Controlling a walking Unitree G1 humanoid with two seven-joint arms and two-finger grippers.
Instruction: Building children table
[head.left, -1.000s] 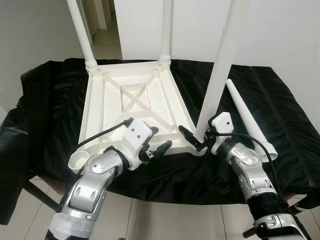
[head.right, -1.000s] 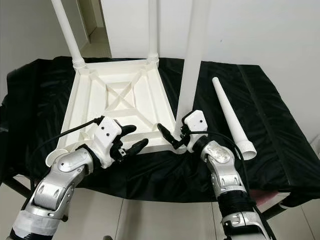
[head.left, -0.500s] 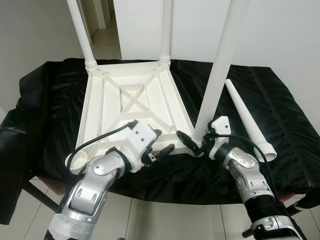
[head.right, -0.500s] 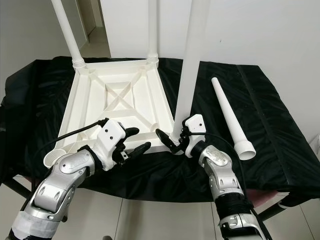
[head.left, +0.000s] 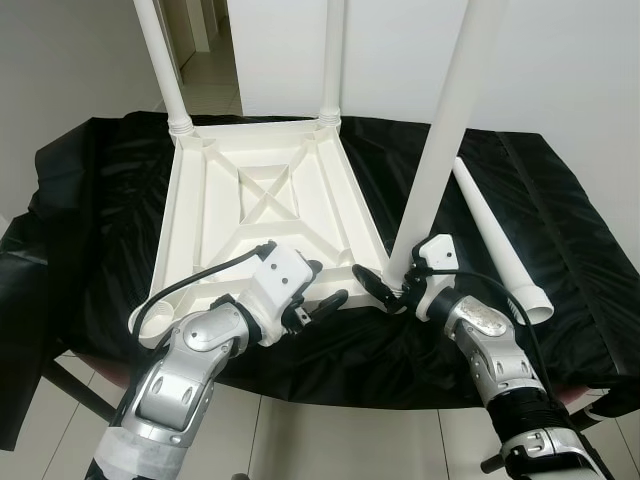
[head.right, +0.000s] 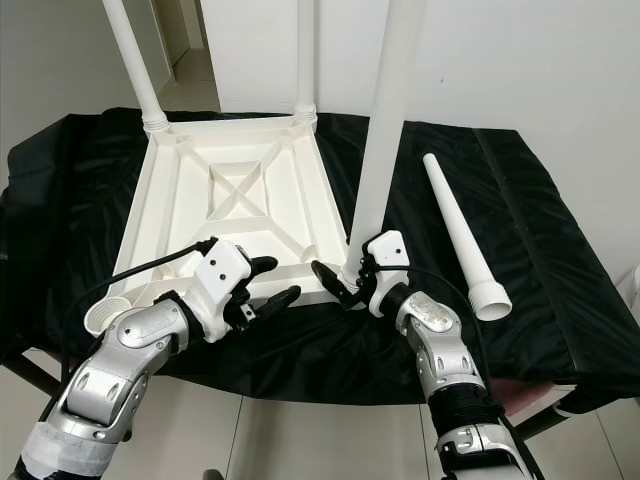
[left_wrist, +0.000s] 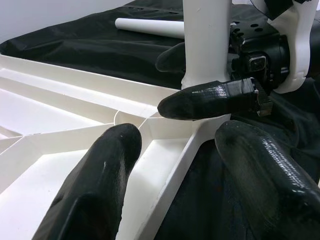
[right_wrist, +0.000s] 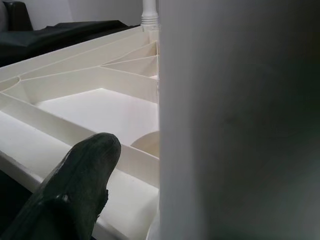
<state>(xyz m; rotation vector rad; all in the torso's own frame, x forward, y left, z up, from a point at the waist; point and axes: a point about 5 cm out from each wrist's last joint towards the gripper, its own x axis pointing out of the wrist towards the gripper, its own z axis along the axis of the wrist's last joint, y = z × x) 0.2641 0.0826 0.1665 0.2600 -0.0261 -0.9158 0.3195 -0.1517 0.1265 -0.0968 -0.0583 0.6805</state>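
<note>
A white table top (head.left: 215, 215) lies upside down on the black cloth. Two legs stand upright in its far corners (head.left: 160, 60) (head.left: 333, 60). A third leg (head.left: 445, 130) stands at the near right corner. My right gripper (head.left: 385, 287) is shut on this leg's base, one finger in front (left_wrist: 215, 97) and one behind. My left gripper (head.right: 275, 281) is open just left of it, its fingers (left_wrist: 100, 185) spread over the near rim. A fourth leg (head.left: 497, 240) lies loose on the cloth to the right. The near left corner socket (head.left: 150, 322) holds nothing.
The black cloth (head.left: 580, 240) covers a low table and hangs over its edges. White walls stand behind, with a doorway (head.left: 205, 50) at the far left. Tiled floor (head.right: 330, 440) shows below the near edge.
The right gripper and its leg have sunk slightly toward the near right corner. The left gripper has stayed beside it, nearly still.
</note>
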